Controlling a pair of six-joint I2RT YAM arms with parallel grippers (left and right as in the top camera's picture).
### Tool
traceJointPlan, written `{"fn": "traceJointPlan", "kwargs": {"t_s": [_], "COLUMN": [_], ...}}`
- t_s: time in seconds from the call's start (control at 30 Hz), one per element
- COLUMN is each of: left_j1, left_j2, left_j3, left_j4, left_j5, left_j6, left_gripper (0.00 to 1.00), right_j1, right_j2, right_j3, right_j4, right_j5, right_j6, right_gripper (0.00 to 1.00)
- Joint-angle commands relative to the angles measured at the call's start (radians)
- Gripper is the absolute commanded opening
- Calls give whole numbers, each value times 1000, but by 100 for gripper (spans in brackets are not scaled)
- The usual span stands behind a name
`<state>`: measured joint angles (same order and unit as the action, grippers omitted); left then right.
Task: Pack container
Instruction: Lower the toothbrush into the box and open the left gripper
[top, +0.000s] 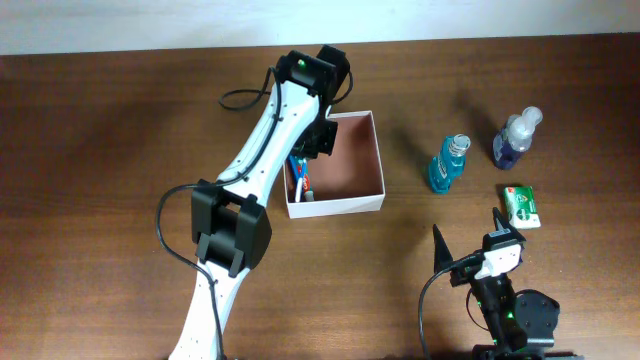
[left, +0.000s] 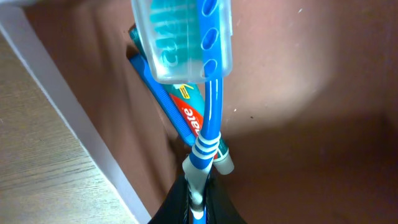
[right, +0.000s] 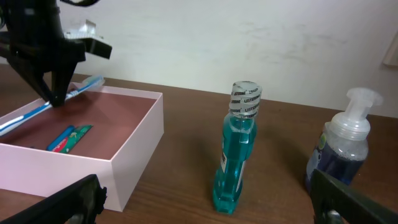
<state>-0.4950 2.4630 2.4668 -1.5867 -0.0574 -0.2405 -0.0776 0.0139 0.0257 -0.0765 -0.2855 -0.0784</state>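
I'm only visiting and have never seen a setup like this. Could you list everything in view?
table: one, brown wood, under everything
container: one, white walls and pinkish-brown inside, mid-table
toothpaste tube: one, blue, red and green, lying inside the container along one wall
toothbrush: one, blue and white with a clear blue head cap, held over the container
mouthwash bottle: one, teal, upright, right of the container
pump bottle: one, dark blue, beside the mouthwash bottle
small packet: one, green and white, near the pump bottle
left gripper: black, shut on the toothbrush
right gripper: black, open, empty
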Motion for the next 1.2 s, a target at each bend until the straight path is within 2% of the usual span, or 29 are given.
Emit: {"fn": "traceJointPlan", "kwargs": {"t_s": [0.0,0.67,1.17], "left_j1": [7,7,7], "left_j2": [-34,-34,-34], "left_j3": [-34,-51,-177], "left_j4": [4,24,72], "left_j5": [-12,-11,-11], "left_j6": [38,29,29], "left_gripper": [2,7,7], "right_j1": [4,4,4], "right_j2": [-8,-8,-8], "right_j3": [-10,-10,-10], "right_j4": [2,2,2], "right_j5": [8,8,8], "right_j6": [4,4,4], "right_gripper": [98,98,98]}}
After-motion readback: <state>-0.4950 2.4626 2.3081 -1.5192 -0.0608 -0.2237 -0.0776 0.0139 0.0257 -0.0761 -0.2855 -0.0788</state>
